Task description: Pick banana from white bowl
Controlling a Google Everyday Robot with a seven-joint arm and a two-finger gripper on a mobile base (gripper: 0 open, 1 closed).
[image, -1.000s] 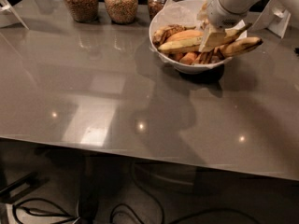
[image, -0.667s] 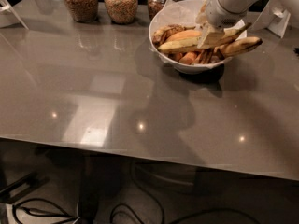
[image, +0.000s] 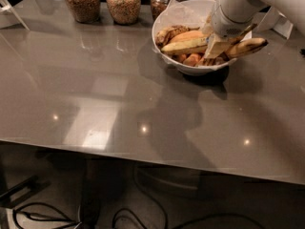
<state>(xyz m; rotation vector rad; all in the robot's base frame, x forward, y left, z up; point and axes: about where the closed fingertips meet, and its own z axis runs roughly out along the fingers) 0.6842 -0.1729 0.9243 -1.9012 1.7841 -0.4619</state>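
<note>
White bowl (image: 183, 11) in the upper right of the frame, on the grey desk (image: 95, 80), heaped with fruit. Long pale-yellow banana (image: 186, 46) lying across the heap, inside the bowl, not lifted. Tool (image: 214, 49) down among the fruit at the right end of that banana, touching or just beside it; about half open; closing or not impossible to tell. Judged stage: reach done, grip unconfirmed. Left to do: firm hold, then a lift clear of the rim. Grain-filled jars (image: 123, 3) along the upper edge, well apart from the tool.

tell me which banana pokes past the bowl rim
The dark-streaked banana right of the end effector in the white bowl: its tip juts past the rim; others lie inside.
</note>
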